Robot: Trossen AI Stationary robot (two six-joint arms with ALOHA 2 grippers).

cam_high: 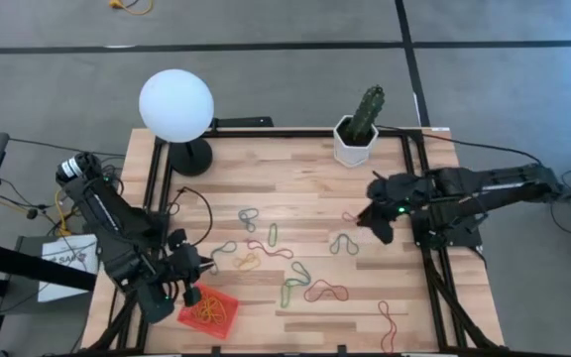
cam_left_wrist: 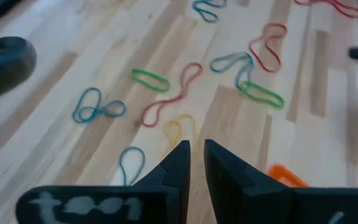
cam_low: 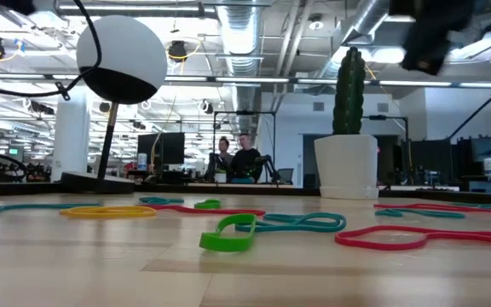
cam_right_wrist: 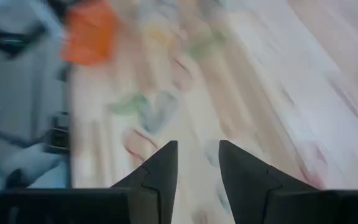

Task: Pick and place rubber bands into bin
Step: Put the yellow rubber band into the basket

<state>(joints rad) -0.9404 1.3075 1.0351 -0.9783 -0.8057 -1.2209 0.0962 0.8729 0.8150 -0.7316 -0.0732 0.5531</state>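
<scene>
While left pincer (cam_high: 198, 275) hovers narrowly parted, red band (cam_high: 326, 292) lies crosswise, right pincer (cam_high: 373, 226) spread.

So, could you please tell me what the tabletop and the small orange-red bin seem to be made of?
Pale slatted tabletop: probably wood with a smooth satin finish; grain and plank seams show.
Small orange-red square bin: likely matte plastic, judging by its even bright colour; its wall texture is unclear.

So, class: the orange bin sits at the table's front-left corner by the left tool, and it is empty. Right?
Not quite. The orange bin does sit at the front-left corner by the left tool, but it is not empty: the high view shows yellowish rubber bands already lying inside it.
</scene>
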